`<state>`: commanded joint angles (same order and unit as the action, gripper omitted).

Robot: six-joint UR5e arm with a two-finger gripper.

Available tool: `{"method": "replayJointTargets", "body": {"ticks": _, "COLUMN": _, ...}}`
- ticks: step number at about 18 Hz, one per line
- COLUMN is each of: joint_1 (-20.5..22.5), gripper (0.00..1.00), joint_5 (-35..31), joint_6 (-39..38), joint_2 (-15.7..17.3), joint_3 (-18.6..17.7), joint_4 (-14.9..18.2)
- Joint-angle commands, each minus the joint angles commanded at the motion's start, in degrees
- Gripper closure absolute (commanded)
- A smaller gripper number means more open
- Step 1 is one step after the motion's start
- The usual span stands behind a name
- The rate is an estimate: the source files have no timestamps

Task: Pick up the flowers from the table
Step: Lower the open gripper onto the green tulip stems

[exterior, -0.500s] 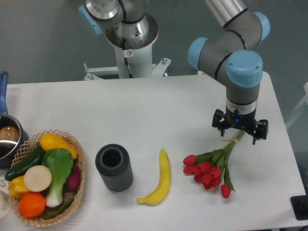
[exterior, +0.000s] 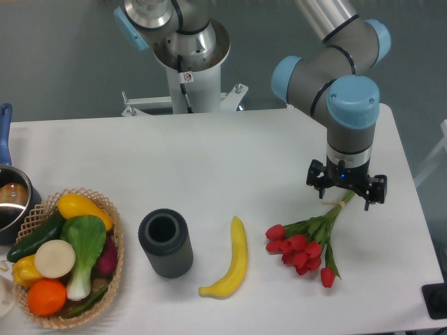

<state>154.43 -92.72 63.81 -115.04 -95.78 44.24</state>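
Note:
The flowers are a bunch of red closed tulips with green stems, lying on the white table at the front right. The heads point to the front left and the tied stem end points to the back right. My gripper hangs straight down over the tied stem end, and its fingertips are in view. Its black jaw links stand spread to both sides of the stems, so it looks open. The bunch rests on the table.
A yellow banana lies left of the flowers. A dark grey cylinder cup stands further left. A wicker basket of vegetables and a pot are at the left edge. The table's right edge is close to the gripper.
The gripper has hardly moved over the stem end. The flowers have not moved.

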Motion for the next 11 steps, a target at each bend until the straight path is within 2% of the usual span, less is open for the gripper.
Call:
{"method": "replayJointTargets", "body": {"ticks": 1, "joint_1": -0.2, "gripper": 0.00, "joint_5": -0.1, "joint_6": 0.1, "joint_2": -0.5, "joint_3": -0.7, "joint_4": -1.6}}
{"method": "replayJointTargets", "body": {"ticks": 7, "joint_1": -0.5, "gripper": 0.00, "joint_5": -0.1, "joint_6": 6.0, "joint_2": -4.8, "joint_3": -1.9, "joint_4": -2.0}}
{"method": "replayJointTargets", "body": {"ticks": 11, "joint_1": -1.4, "gripper": 0.00, "joint_5": 1.1, "joint_6": 6.0, "joint_2": -5.2, "joint_3": -2.7, "joint_4": -2.1}}
